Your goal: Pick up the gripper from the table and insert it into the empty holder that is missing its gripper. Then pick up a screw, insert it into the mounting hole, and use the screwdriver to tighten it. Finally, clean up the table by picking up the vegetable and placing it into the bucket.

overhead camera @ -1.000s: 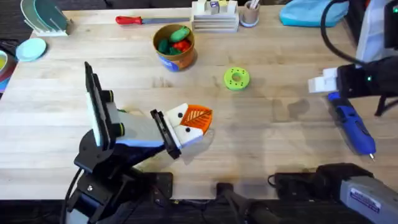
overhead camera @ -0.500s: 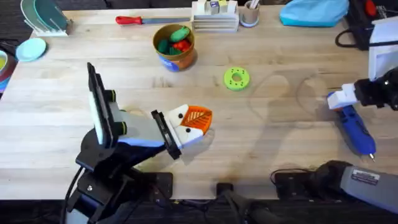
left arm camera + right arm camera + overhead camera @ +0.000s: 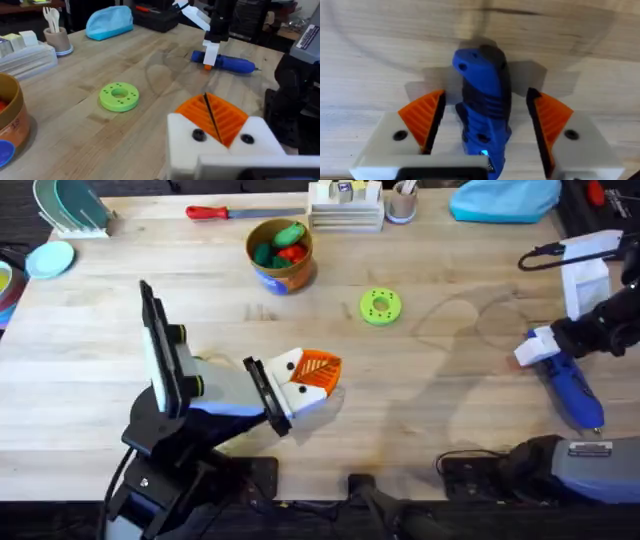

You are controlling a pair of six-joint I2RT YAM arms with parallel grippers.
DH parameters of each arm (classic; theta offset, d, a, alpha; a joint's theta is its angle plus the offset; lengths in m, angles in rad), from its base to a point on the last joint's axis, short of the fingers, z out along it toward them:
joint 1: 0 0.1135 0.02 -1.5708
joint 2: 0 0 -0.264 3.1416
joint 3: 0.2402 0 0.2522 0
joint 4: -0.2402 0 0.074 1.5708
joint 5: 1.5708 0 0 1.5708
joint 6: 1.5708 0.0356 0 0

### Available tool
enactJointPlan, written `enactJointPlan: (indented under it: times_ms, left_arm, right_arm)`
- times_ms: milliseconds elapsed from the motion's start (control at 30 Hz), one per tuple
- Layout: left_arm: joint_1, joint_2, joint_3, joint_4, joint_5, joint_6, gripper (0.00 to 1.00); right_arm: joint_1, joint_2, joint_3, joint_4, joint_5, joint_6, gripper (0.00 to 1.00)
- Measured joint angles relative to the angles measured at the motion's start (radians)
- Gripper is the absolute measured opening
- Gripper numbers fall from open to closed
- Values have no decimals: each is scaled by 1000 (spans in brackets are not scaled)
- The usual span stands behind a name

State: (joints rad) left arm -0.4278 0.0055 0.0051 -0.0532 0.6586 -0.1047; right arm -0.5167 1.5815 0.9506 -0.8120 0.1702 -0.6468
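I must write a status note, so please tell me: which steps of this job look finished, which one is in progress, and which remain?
Looks done: the left pincer shows both orange ribbed pads, closed together. In hand: the right pincer is open, straddling the thick blue pen-shaped screwdriver lying on the wooden table, not gripping yet. Left: tightening the screw. Whether a screw is inserted cannot be seen. Green pieces already sit in the orange-rimmed bucket.

Over the last second the right hand (image 3: 532,352) has swung from a spot beyond the blue screwdriver (image 3: 568,387) down onto its butt end. Its orange-padded fingers (image 3: 422,119) now straddle the screwdriver's body, open, with a gap on each side. The arm's white link has tilted upward behind it.
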Motion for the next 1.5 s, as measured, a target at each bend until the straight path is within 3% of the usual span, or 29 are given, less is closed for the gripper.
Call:
enactJointPlan:
  times_ms: [133, 333, 433, 467, 767, 1000, 1167, 1333, 1500]
  left_arm:
    - [0, 0, 0, 0, 0, 0, 5]
    - [0, 0, 0, 0, 0, 0, 5]
    - [0, 0, 0, 0, 0, 0, 5]
    - [0, 0, 0, 0, 0, 0, 5]
    - [0, 0, 0, 0, 0, 0, 5]
    - [0, 0, 0, 0, 0, 0, 5]
    - [0, 0, 0, 0, 0, 0, 5]
    - [0, 0, 0, 0, 0, 0, 5]
    - [0, 0, 0, 0, 0, 0, 5]
  right_arm:
    - [0, 8, 2, -4, -16, -11, 871]
    - [2, 11, 2, -11, -52, -23, 384]
    - [2, 16, 2, 8, -38, -26, 56]
    - [0, 19, 2, 10, -36, -20, 23]
    - [0, -5, 2, 11, -33, 14, 17]
    - [0, -211, 2, 82, -55, 125, 17]
    - [-1, -418, 2, 142, -211, 226, 17]
    - [8, -597, 2, 328, -434, 400, 17]
    - [118, -731, 2, 480, -560, 536, 17]
